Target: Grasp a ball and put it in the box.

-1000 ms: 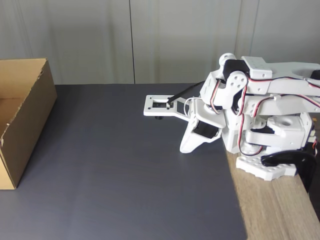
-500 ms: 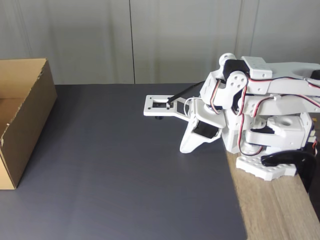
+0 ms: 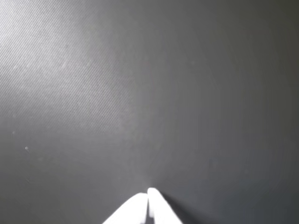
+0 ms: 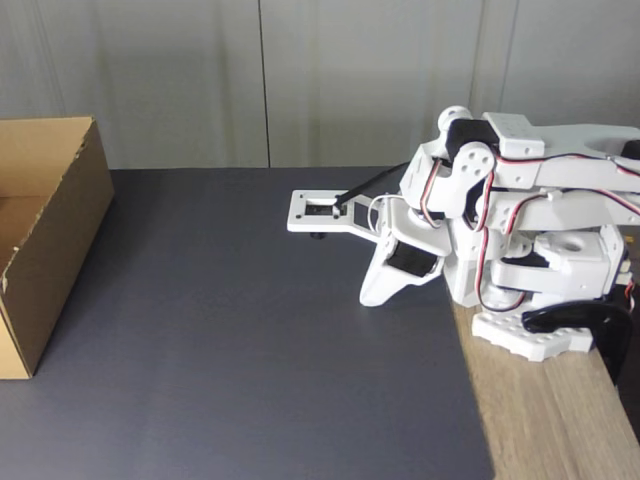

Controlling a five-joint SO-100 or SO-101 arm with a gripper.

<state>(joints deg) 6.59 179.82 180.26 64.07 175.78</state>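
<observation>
The ball is out of view. The brown cardboard box (image 4: 60, 215) stands open at the left edge of the dark mat in the fixed view. My white arm is folded up at the right, its gripper (image 4: 370, 296) pointing nearly level over the mat, far from the box. In the wrist view the gripper (image 3: 148, 193) enters from the bottom edge with its two white fingertips touching, shut with nothing between them, just above bare mat.
A dark grey mat (image 4: 250, 340) covers most of the table. Bare wood (image 4: 540, 420) shows at the right, where the arm's base (image 4: 540, 290) is clamped. A grey wall closes off the back.
</observation>
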